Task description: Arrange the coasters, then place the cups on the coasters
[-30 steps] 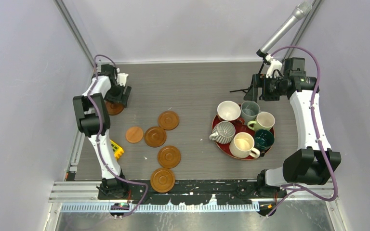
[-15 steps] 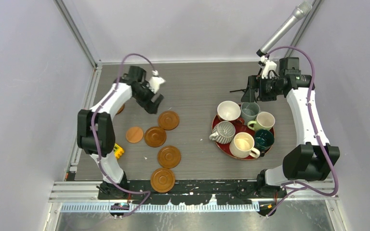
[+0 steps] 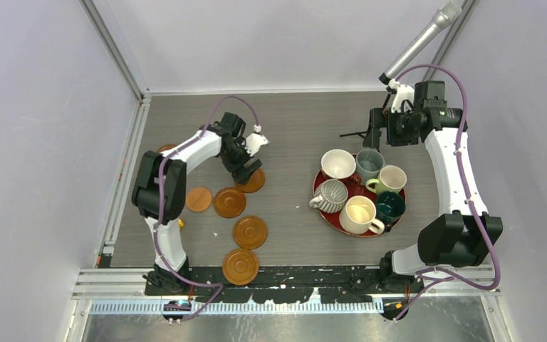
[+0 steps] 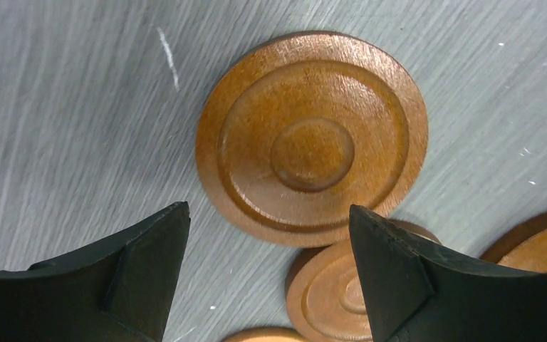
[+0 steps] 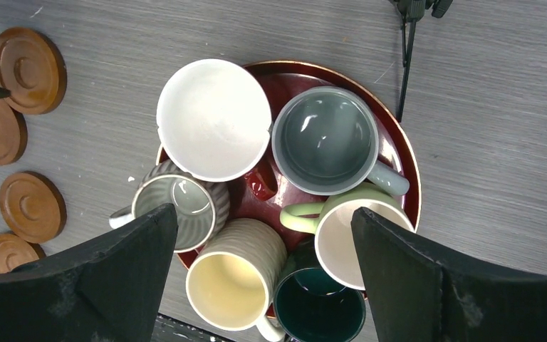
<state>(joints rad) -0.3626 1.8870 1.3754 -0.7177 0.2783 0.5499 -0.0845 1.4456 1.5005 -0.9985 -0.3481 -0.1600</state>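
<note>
the left end effector (image 4: 267,214) is held wide open just above a coaster (image 4: 312,139) on the grey counter (image 4: 57,107), with other coasters (image 4: 327,292) lying close by; the right end effector (image 5: 263,209) is spread wide above six cups (image 5: 214,117) crowded on a red tray (image 5: 402,153).

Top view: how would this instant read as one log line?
left gripper: open, over a coaster | right gripper: open, above the cups | cups: all six on red tray | coasters: bare
</note>
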